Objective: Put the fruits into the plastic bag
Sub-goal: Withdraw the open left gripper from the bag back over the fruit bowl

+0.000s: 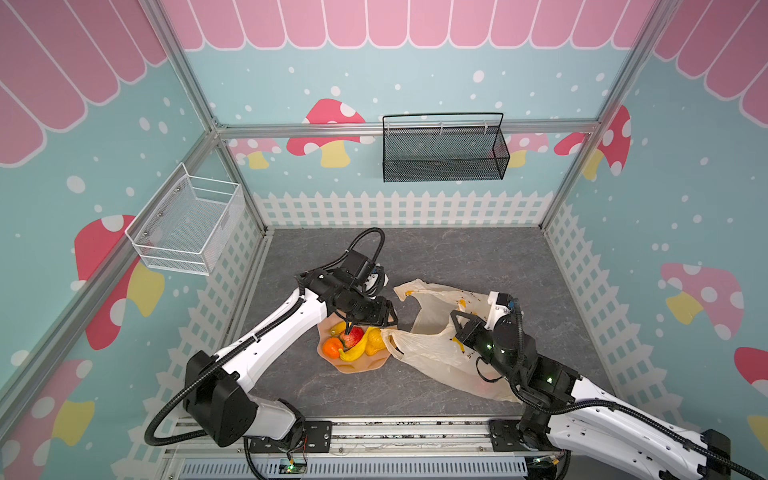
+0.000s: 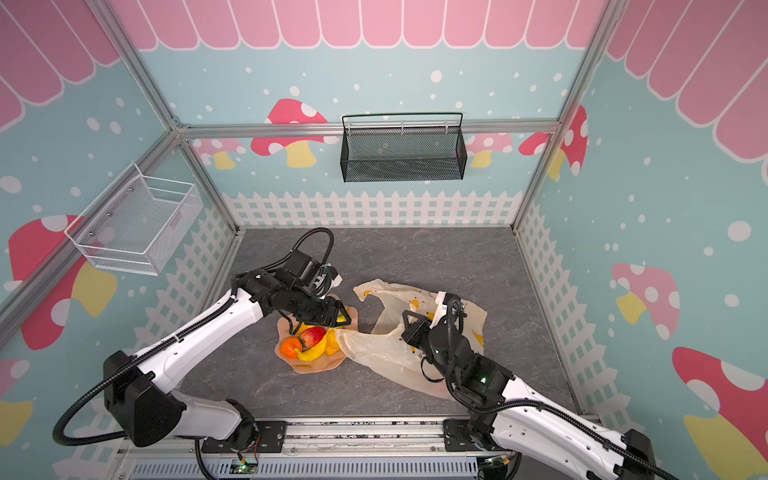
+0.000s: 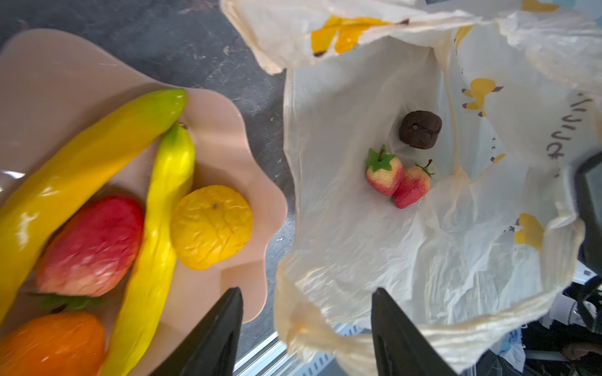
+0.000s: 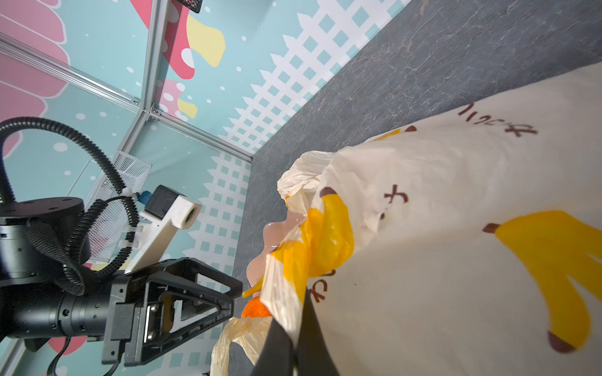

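Note:
A peach plate (image 1: 357,366) holds two yellow bananas (image 3: 81,162), a big red strawberry (image 3: 91,244), an orange (image 3: 52,345) and a yellow-orange fruit (image 3: 211,226). Just right of it lies the plastic bag (image 1: 428,345), mouth held up. Inside the bag (image 3: 358,260) lie two small strawberries (image 3: 384,175) and a dark brown fruit (image 3: 420,128). My left gripper (image 1: 348,328) hovers open and empty over the plate's right side, its fingertips (image 3: 234,296) apart above the gap between plate and bag. My right gripper (image 4: 294,328) is shut on the bag's rim.
A white wire basket (image 1: 187,220) hangs on the left wall and a black mesh basket (image 1: 444,149) on the back wall. The metal rail (image 1: 374,432) carrying both arm bases runs along the front edge. Grey tabletop (image 1: 478,253) stretches behind the bag.

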Available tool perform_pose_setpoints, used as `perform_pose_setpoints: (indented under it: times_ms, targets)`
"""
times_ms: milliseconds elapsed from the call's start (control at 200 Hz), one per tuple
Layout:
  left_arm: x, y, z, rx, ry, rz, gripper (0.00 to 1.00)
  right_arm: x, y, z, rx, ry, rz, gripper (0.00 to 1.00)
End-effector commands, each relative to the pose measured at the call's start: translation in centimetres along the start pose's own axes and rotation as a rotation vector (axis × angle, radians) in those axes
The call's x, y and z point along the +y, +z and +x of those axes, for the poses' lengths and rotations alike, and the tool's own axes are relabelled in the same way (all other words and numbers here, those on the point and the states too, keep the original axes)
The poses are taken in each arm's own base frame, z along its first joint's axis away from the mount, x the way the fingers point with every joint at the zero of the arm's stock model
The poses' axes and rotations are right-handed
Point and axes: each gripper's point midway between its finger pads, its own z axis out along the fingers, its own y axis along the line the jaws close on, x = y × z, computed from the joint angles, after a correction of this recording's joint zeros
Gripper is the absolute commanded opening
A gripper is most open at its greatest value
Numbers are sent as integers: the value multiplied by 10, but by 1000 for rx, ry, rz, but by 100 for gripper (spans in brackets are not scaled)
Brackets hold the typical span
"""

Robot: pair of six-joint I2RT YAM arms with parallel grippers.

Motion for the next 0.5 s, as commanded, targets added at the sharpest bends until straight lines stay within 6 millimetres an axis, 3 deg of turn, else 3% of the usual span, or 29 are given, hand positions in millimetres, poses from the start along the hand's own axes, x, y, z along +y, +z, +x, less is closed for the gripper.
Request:
perform_pose_setpoints:
  times_ms: [0, 195, 495]
  targets:
    - [23, -23, 0, -36, -23, -104, 64, 9, -3, -9, -24, 4, -9, 0]
    - [58, -37, 1, -40, -67, -233, 64, 10, -2, -10, -27, 5, -11, 0]
    - [86, -47, 17, -10, -143, -343, 64, 10, -2, -9, -24, 4, -10, 0]
